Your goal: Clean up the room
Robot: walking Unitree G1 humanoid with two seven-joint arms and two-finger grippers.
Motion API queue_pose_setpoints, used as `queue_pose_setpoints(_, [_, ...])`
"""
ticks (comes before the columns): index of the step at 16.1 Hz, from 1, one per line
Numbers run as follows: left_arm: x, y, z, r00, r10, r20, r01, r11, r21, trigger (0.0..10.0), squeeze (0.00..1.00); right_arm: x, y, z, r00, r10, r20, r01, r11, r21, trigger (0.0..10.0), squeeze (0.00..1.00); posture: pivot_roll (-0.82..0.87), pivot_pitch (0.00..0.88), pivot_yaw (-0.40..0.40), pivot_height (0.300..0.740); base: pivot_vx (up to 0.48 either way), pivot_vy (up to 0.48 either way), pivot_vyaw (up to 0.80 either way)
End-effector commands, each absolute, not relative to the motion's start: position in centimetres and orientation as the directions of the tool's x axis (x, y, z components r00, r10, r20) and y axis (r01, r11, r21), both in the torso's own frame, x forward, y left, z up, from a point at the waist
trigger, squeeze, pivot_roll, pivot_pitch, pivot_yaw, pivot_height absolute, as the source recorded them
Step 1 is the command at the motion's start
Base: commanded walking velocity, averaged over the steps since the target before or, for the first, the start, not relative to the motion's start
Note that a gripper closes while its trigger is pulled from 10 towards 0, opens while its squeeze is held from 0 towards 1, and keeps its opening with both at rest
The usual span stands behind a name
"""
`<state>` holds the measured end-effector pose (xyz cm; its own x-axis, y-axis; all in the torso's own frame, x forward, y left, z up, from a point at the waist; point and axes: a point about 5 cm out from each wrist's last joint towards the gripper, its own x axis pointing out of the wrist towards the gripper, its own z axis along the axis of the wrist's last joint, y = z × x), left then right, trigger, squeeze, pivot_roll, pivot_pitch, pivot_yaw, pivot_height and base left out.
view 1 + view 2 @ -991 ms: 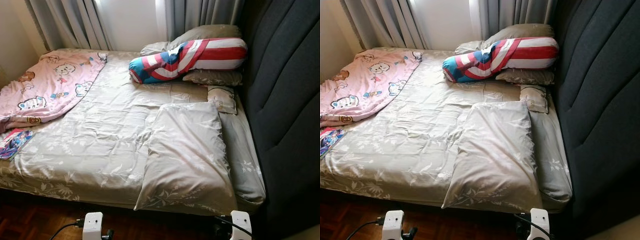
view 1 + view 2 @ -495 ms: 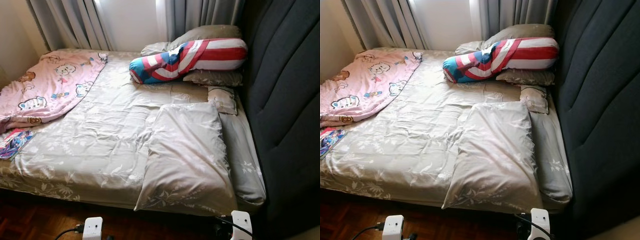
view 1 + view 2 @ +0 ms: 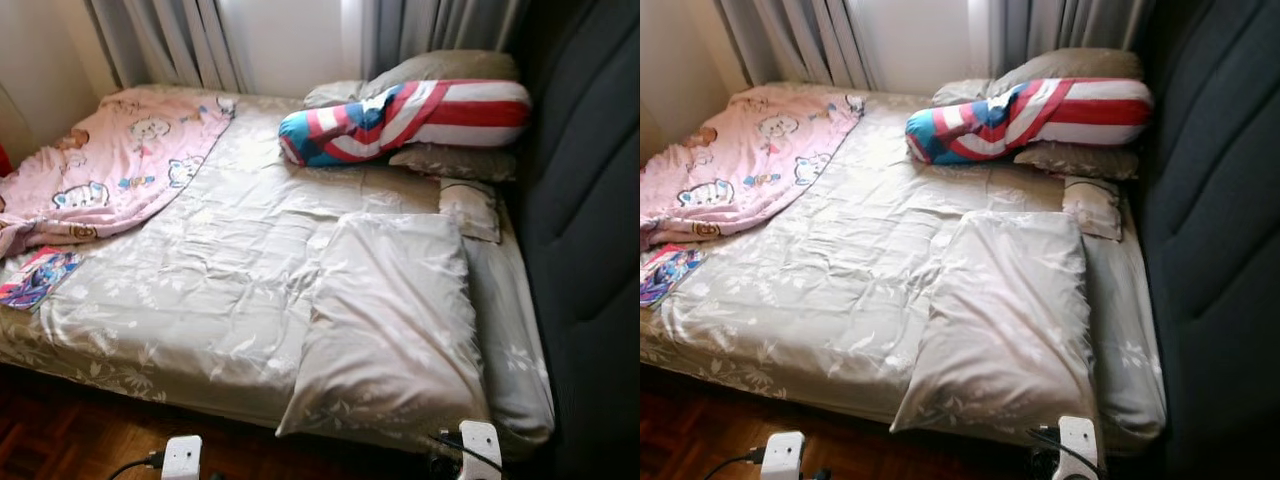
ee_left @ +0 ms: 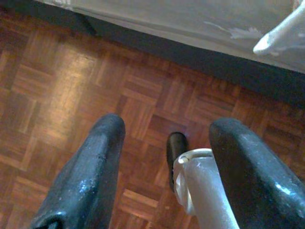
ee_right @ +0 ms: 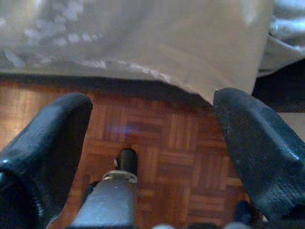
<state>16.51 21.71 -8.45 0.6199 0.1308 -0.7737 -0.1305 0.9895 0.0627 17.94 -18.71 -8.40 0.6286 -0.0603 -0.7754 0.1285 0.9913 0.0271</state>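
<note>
Parquet floor [image 4: 71, 81] below left gripper [image 4: 164, 157] and right gripper [image 5: 152, 143], fingers spread; head views show bed [image 3: 220, 280].

A low bed [image 3: 210, 290] covered in a grey leaf-patterned sheet stood on dark red-brown parquet floor [image 4: 71, 95]. A tall dark grey padded headboard [image 3: 590, 230] rose along its right side. Grey pleated curtains [image 3: 170, 40] hung at the far end, framing a bright window [image 3: 290, 40], beside a cream wall [image 3: 40, 60] on the left.
</note>
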Motion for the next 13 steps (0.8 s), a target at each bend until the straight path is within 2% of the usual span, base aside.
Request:
queue_pose_setpoints(1, [16.4, 21.2, -8.6, 0.611, 0.113, -0.783, -0.122, 0.991, 0.048, 10.0, 0.00, 17.2, -19.3, -8.7, 0.609, -0.075, -0.790, 0.136, 0.991, 0.011, 10.0, 0.00, -0.05, 0.016, -0.017, 0.740, 0.247, 0.000, 0.00])
queue_pose_setpoints(3, [16.9, 21.1, -8.4, 0.626, 0.105, -0.773, -0.111, 0.993, 0.045, 10.0, 0.00, 17.2, -19.3, -8.7, 0.608, -0.075, -0.790, 0.135, 0.991, 0.010, 10.0, 0.00, -0.05, 0.017, -0.019, 0.740, 0.251, 0.000, 0.00])
queue_pose_setpoints(9, [19.4, 20.1, -7.2, 0.711, 0.039, -0.702, -0.045, 0.999, 0.011, 10.0, 0.00, 17.2, -19.2, -8.7, 0.606, -0.072, -0.792, 0.138, 0.990, 0.016, 10.0, 0.00, -0.04, 0.012, -0.018, 0.740, 0.000, 0.000, 0.00])
queue_pose_setpoints(13, [20.1, 19.8, -6.9, 0.720, 0.023, -0.693, -0.028, 1.000, 0.004, 10.0, 0.00, 17.3, -19.0, -8.7, 0.604, -0.065, -0.794, 0.133, 0.991, 0.020, 10.0, 0.00, -0.05, 0.009, -0.015, 0.740, 0.000, 0.000, -0.69])
